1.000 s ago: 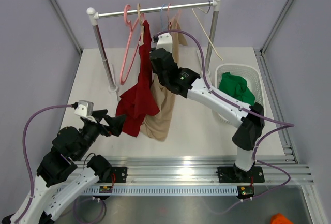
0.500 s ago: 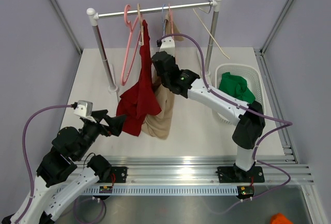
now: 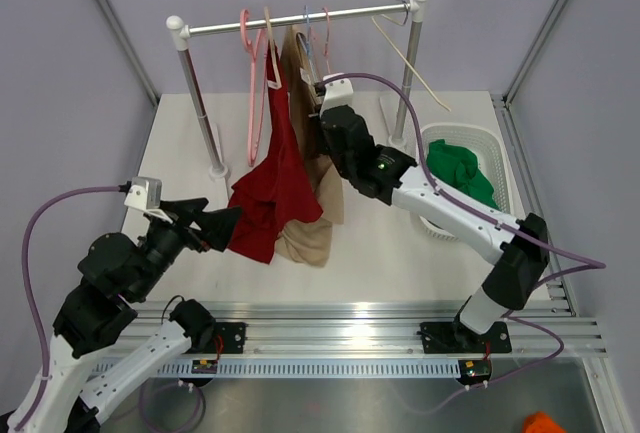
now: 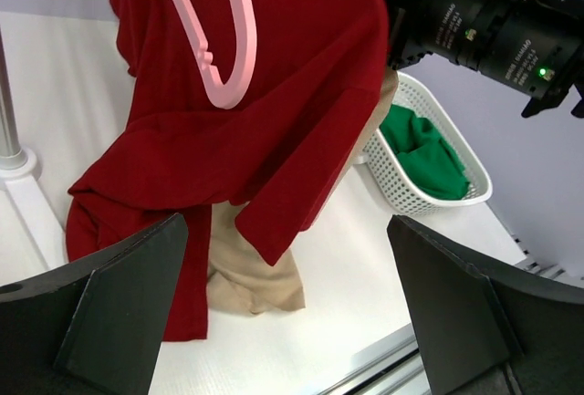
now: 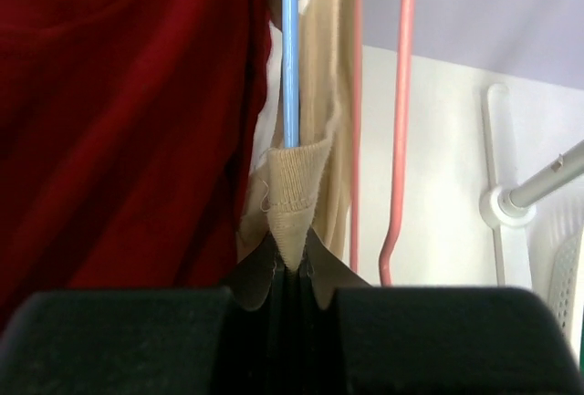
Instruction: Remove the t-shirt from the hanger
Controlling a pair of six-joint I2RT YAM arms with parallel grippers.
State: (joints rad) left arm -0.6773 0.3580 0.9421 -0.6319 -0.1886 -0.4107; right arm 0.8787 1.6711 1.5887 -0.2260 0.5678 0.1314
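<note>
A beige t-shirt (image 3: 312, 238) hangs from a blue hanger (image 3: 305, 28) on the rail (image 3: 300, 19), partly behind a red t-shirt (image 3: 272, 188). My right gripper (image 3: 322, 113) is up by the rail, shut on the beige shirt's ribbed collar (image 5: 292, 194); its closed jaws (image 5: 294, 272) pinch the collar just below the blue hanger (image 5: 289, 48). The red t-shirt (image 5: 128, 121) fills the left of that view. My left gripper (image 3: 222, 215) is wide open and empty, near the red shirt's lower left edge. From its wrist (image 4: 287, 231) I see the red shirt (image 4: 265, 121) and the beige hem (image 4: 251, 276).
Pink hangers (image 3: 255, 103) and a cream hanger (image 3: 415, 73) hang on the rail between two posts (image 3: 195, 103). A white basket (image 3: 495, 158) with a green cloth (image 3: 458, 171) stands at right. It also shows in the left wrist view (image 4: 411, 190).
My right gripper has moved slightly right at the beige collar. The red shirt's lower part shifted right, but the blue hanger and the beige shirt's top shifted left. My left arm rose slightly.
</note>
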